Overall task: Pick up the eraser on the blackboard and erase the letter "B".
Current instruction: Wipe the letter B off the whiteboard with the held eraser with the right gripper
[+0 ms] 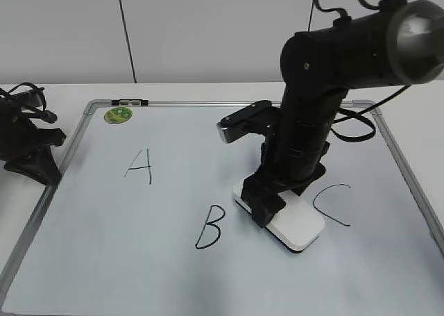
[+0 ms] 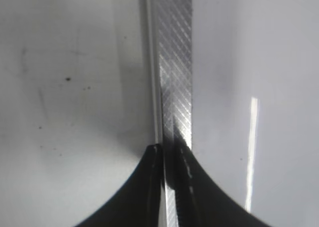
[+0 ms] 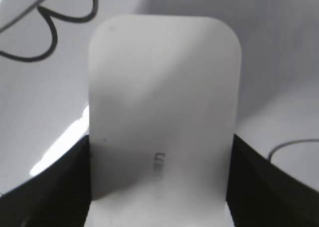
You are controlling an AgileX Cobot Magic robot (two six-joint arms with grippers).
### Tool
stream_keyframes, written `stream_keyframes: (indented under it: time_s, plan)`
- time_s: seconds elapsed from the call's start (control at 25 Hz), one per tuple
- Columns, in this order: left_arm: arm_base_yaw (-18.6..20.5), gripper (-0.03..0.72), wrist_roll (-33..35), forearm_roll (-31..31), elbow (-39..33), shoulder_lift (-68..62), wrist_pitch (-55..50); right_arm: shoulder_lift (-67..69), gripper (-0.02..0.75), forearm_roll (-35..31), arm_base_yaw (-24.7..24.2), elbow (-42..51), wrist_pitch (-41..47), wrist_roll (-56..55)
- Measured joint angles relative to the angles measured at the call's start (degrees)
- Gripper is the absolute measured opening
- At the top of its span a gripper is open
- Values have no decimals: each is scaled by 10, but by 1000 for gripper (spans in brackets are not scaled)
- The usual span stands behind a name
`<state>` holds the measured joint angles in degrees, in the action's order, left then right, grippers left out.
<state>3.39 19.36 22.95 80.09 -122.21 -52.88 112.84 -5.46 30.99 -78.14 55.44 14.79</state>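
Note:
The white eraser (image 1: 300, 227) lies on the blackboard (image 1: 125, 260), between the black letter "B" (image 1: 209, 227) and the "C" (image 1: 331, 205). My right gripper (image 1: 267, 206) comes down over the eraser's far end, with one black finger against each long side. In the right wrist view the eraser (image 3: 164, 87) fills the gap between the jaws (image 3: 159, 187); part of the "B" (image 3: 53, 35) shows at the top left. My left gripper (image 1: 35, 160) rests shut at the board's left edge. In its wrist view the tips (image 2: 167, 152) sit over the grey metal frame (image 2: 174, 62).
A black "A" (image 1: 139, 164) is at the board's upper left. A round green magnet (image 1: 118, 114) sits near the top left corner. A black clip (image 1: 130, 102) is on the top frame. Cables trail behind the right arm.

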Motion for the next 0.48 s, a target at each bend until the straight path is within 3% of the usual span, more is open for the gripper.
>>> stream_keyframes:
  time_s: [0.48]
  plan:
    - [0, 34, 0, 2, 0, 0, 0, 107, 540, 2, 22, -130, 46, 14]
